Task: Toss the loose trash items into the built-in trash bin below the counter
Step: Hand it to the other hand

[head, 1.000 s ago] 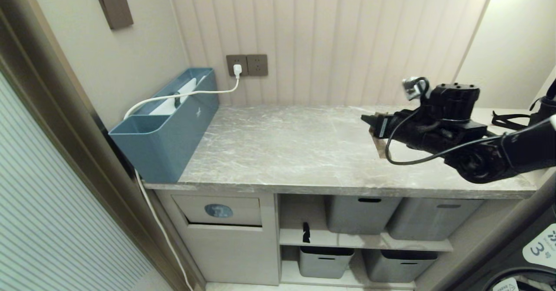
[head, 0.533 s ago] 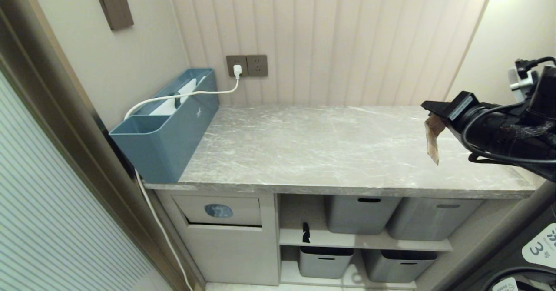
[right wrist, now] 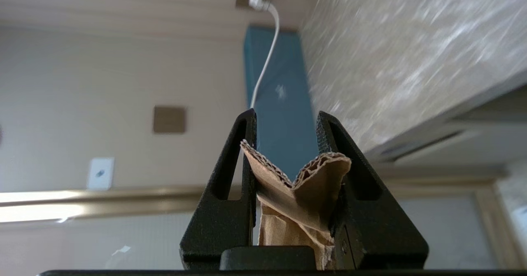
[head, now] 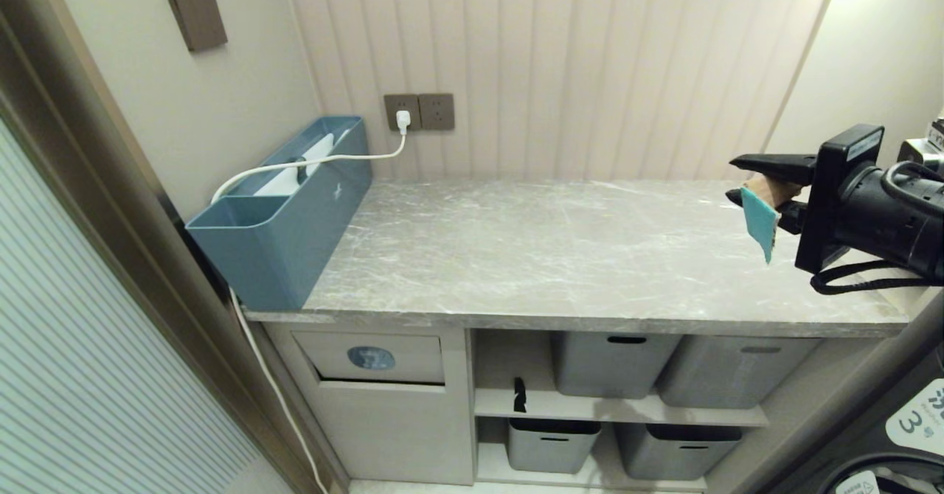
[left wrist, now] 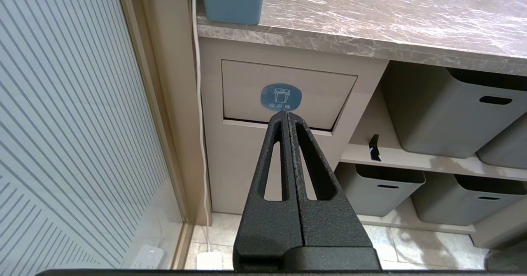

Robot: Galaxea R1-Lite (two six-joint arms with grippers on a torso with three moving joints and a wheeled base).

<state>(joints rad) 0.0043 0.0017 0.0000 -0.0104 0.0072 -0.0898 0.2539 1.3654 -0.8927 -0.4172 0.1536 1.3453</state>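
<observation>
Your right gripper [head: 763, 181] hangs above the right end of the counter [head: 531, 251], fingers pointing left, clamped on a scrap of brown corrugated cardboard [right wrist: 304, 189] that buckles into a V between them; in the head view the same scrap shows a teal face [head: 759, 221] drooping below the fingers. The built-in trash bin [head: 369, 357] sits under the counter's left end, its flap with the round blue sticker [left wrist: 281, 97] tilted slightly in at the bottom. Your left gripper [left wrist: 287, 117] waits low in front of that flap, fingers pressed together and empty. A small black scrap [head: 520, 394] stands on the shelf just right of the bin, among grey storage tubs [head: 612, 365]. A blue organiser box [head: 284, 206] with a white cable [head: 310, 162] lies far left on the counter
</observation>
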